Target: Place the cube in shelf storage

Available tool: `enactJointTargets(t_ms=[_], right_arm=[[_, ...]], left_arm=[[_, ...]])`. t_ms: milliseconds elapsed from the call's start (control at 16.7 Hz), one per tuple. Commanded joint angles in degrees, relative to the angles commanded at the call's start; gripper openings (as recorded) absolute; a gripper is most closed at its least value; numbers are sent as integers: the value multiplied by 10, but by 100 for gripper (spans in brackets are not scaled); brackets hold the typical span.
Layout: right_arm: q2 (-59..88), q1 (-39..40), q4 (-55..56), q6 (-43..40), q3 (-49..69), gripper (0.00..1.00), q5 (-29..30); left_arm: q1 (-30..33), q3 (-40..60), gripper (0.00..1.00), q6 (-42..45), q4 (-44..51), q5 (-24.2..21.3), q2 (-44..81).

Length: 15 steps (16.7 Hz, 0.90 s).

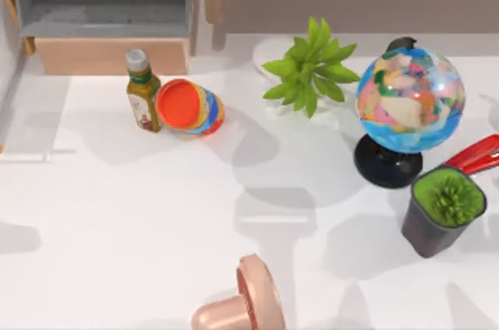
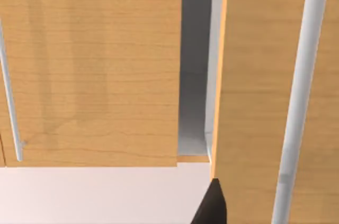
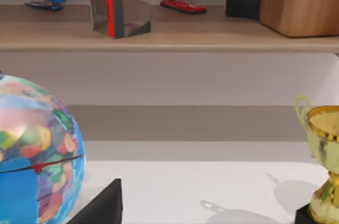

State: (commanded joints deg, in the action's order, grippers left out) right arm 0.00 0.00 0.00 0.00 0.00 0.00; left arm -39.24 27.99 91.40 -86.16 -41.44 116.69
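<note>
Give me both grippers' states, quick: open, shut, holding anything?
Left gripper: cannot be told; it faces the wooden cabinet doors.
Right gripper: cannot be told; it is beside the globe, facing the shelf storage.

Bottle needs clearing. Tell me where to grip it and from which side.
Probably grip the bottle at its neck below the grey cap, coming from above or from the top view's left: it stands upright, and the orange-lidded tub crowds its right side.
</note>
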Motion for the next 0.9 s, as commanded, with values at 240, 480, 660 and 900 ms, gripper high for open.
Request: enactJointTargets(t_ms=[240, 480, 660, 900], right_arm=[[0, 0, 0, 0, 0, 100, 0], [0, 0, 0, 0, 0, 100, 0], [0, 0, 0, 0, 0, 100, 0], [0, 0, 0, 0, 0, 100, 0]], left_arm=[[0, 0, 100, 0, 0, 0, 0], [0, 0, 100, 0, 0, 0, 0], [0, 0, 100, 0, 0, 0, 0], [-12, -15, 100, 1, -9, -12, -5]])
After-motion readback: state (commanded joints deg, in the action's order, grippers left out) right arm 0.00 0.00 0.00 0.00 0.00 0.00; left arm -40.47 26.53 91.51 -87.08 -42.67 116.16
